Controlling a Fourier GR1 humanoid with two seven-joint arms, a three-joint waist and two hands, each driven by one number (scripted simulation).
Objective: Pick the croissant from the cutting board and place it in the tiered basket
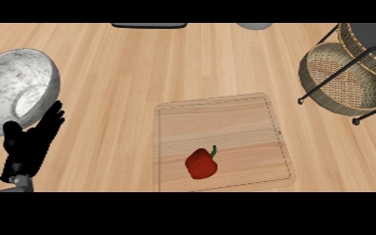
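Note:
A wooden cutting board (220,124) lies at the lower middle of the counter. On its near part rests a red bell pepper (200,164) with a green stem; no croissant shows anywhere. The tiered wicker basket (339,79) on a black wire frame stands at the right edge, its lower tier holding nothing that I can see. My left hand (29,147) rests open at the lower left, fingers up, well apart from the board. The right hand shows nowhere.
A marbled grey-white bowl (26,87) sits at the left edge, just beyond my left hand. A dark flat object (149,25) and a grey round object (255,26) peek in at the far edge.

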